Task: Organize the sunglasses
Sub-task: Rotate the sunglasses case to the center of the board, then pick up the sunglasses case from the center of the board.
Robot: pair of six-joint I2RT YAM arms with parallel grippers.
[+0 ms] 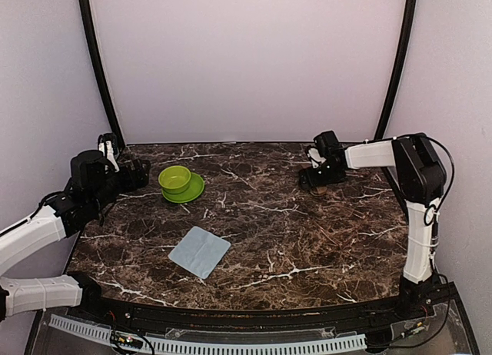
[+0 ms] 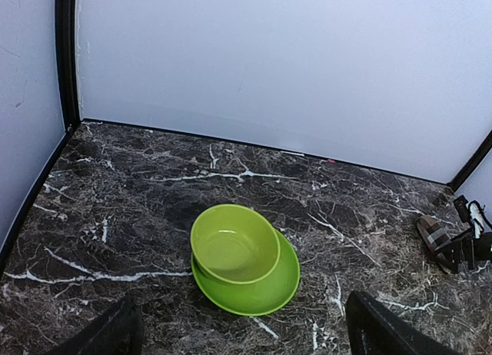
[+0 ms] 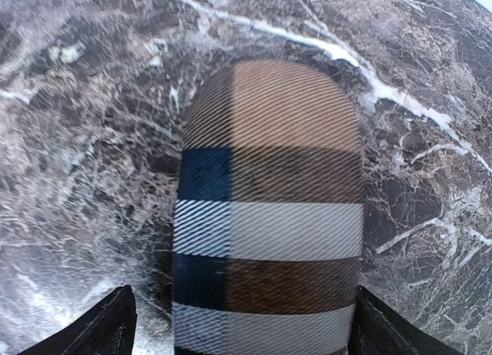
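Two claws gape, empty: left claw near the far left corner, right claw straddling the plaid case by the worktop's far right corner. Case looks light, stiff, cloth-covered, not slippery; grip across its width, mid-length.

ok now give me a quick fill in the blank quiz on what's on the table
1. The green bowl sits on a green ______.
2. The flat cloth on the table is light ______.
3. The left gripper and the right gripper both have their jaws ______.
4. The plaid case lies between the fingers of the ______ gripper.

Missing words: plate; blue; open; right.
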